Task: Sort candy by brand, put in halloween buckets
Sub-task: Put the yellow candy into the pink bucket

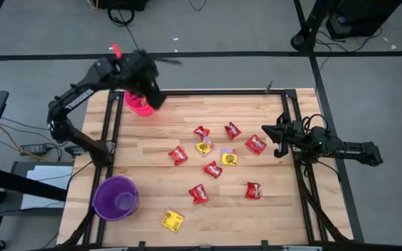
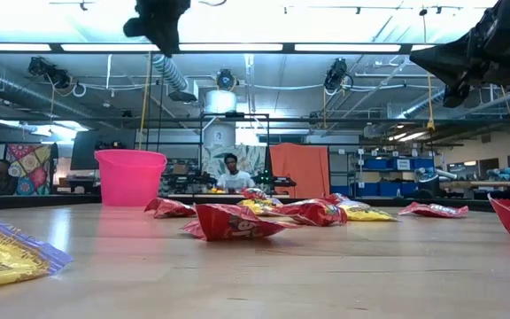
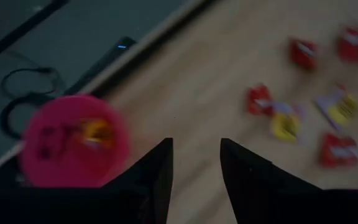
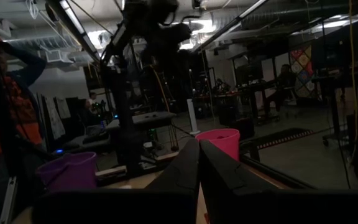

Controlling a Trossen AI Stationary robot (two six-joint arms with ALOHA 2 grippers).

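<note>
At the bottom of the high view, nearest the camera's foot of the table, one yellow packet (image 1: 172, 221) lies alone, with the purple bucket (image 1: 116, 198) just to its left at the lower left of the wooden table (image 1: 278, 216); nothing can be made out inside that bucket. Further up, through the middle of the frame, the rest of the candy is still scattered loose: seven red packets, such as the one at centre (image 1: 213, 169), and two more yellow packets (image 1: 204, 147) among them. At the upper left the left gripper (image 1: 147, 89) hangs over the pink bucket (image 1: 138, 103), fingers (image 3: 157, 171) parted with nothing between them, and its wrist view shows a yellow packet (image 3: 97, 132) lying inside the pink pail (so a drop looks just made). At the right edge of the table the right gripper (image 1: 271, 136) waits raised off the wood, its fingers pressed together around nothing. I judge the sort barely begun: one yellow piece is visibly binned, ten packets remain on the table, and the reds have no visible start in the purple bucket.
</note>
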